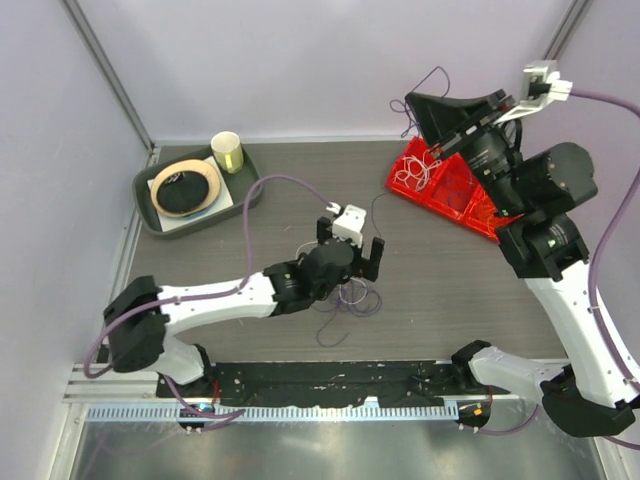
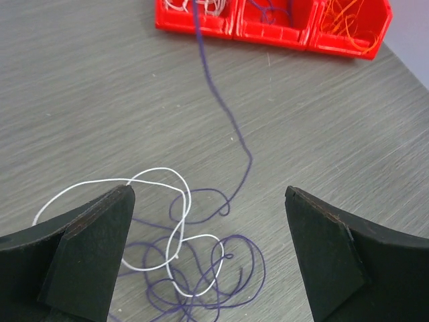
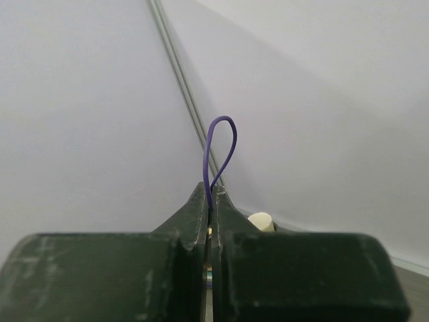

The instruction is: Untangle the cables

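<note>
Left claw [image 2: 208, 201]: wide open, low over the tangle [image 2: 191, 268], gripping nothing.
Right claw [image 3: 210, 196]: raised above the red bin [image 1: 470, 200], closed on a purple cable [image 3: 222, 137]; a short loop of it pokes out past the tips.
Tangle: purple and white loops lying on the counter [image 2: 80, 94] between the left fingers; a purple strand [image 2: 224, 114] runs off toward the bin.
Red bin: white cables [image 2: 175, 4], purple cables [image 2: 268, 10], orange cables [image 2: 342, 23], one colour per compartment.
</note>
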`<state>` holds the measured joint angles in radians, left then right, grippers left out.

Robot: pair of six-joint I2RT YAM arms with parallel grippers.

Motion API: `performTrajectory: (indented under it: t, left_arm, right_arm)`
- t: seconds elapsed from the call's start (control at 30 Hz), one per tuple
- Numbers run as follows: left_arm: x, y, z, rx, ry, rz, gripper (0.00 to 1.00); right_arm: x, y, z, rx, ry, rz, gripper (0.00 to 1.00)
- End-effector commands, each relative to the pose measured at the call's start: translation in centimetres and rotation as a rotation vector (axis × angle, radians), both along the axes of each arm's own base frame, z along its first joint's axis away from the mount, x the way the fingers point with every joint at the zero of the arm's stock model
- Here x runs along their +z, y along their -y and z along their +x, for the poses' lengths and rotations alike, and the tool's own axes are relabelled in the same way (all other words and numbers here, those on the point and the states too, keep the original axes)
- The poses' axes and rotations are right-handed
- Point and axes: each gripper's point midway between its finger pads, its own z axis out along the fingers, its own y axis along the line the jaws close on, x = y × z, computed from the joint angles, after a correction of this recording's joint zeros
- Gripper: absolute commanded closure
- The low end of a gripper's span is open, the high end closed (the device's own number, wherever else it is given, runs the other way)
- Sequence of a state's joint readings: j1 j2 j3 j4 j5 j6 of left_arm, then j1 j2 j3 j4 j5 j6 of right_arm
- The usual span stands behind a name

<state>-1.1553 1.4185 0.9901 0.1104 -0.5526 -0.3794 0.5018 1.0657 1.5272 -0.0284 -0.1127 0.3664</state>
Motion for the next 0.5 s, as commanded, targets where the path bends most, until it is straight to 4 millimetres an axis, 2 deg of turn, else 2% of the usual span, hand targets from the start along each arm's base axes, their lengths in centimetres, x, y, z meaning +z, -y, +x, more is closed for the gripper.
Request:
performTrajectory:
  t: [0.0,0.03,0.1,0.2,0.23,0.3,0.33,0.37,0.43,0.47]
  left_arm:
    - [0.1,3.2,1.4,-0.009,-0.014,-0.093,0.00]
    - [-0.2,3.6,1.4,-0.015,-0.026,-0.110,0.00]
    - [-2.2,4.5,1.5,-0.046,-0.052,-0.100,0.00]
    - [-4.2,5.5,2.1,-0.060,-0.047,-0.106,0.00]
    - [-5.8,5.9,2.3,-0.065,-0.058,-0.093,0.00]
    - [-6.8,6.2,2.6,-0.057,-0.073,-0.079,0.05]
    - [-7.0,6.3,2.7,-0.048,-0.077,-0.078,0.14]
    - [-7.1,6.2,2.8,-0.040,-0.077,-0.080,0.17]
    - [-6.6,5.6,2.9,-0.020,-0.060,-0.100,0.25]
    - [-5.6,5.7,3.1,-0.023,-0.040,-0.136,0.25]
  right_arm:
    - [3.5,0.1,-1.7,0.057,0.026,0.086,0.99]
    - [4.1,0.3,-1.9,0.057,0.035,0.097,0.99]
    - [4.8,0.5,-2.3,0.062,0.050,0.124,0.99]
    - [5.5,0.8,-2.5,0.056,0.060,0.137,0.99]
    - [5.7,0.9,-2.6,0.055,0.063,0.141,0.99]
    - [5.8,1.0,-2.6,0.051,0.060,0.138,0.99]
    - [5.7,0.9,-2.5,0.049,0.056,0.133,0.99]
    - [5.6,1.0,-2.5,0.044,0.054,0.129,0.99]
    - [5.0,1.1,-2.3,0.032,0.044,0.121,0.99]
    - [4.8,1.2,-2.1,0.021,0.038,0.121,0.99]
